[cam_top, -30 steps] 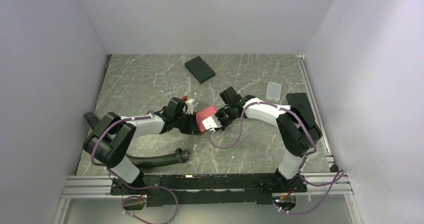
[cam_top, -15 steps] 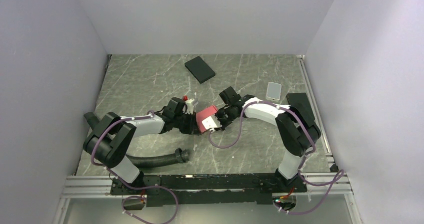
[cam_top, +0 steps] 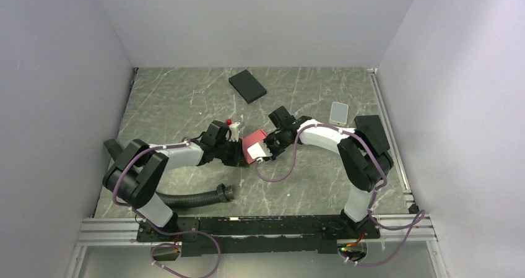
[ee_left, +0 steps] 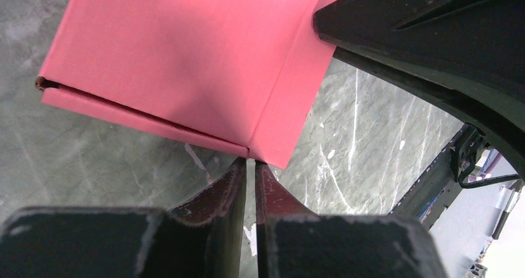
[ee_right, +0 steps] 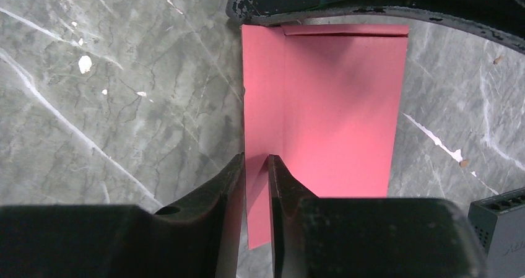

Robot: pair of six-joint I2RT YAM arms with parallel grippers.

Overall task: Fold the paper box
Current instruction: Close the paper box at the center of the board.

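Top external view: the pinkish-red thin cardboard paper box (cam_top: 252, 145) sits near the middle of the grey marbled table (cam_top: 186, 104), tilted up between the two arms' tips. The left gripper (cam_top: 240, 152) meets its left side and the right gripper (cam_top: 266, 150) its right side. Towards the back lies a flat black rectangular box (cam_top: 247, 86), well apart from them. A small white flat rectangle (cam_top: 338, 112) lies to the right behind the right arm. A tiny red-and-white item (cam_top: 231, 125) shows just behind the left gripper, and a black corrugated hose (cam_top: 192, 199) curves along the near left.

Left wrist view: the paper box (ee_left: 173, 61) fills the upper part of the frame, a crease running down to its lower corner. The left gripper (ee_left: 249, 166) is closed to a thin slit, and that corner is pinched at the very tips of its fingers (ee_left: 223, 191). Marbled tabletop shows beneath.

Right wrist view: the paper box (ee_right: 337, 111) is seen face on, with a narrow side flap (ee_right: 263, 104) folded along its left edge. The right gripper (ee_right: 255, 173) has its jaws a little apart, and the flap's lower end shows in the gap between them. Whether the pads press on it cannot be told.
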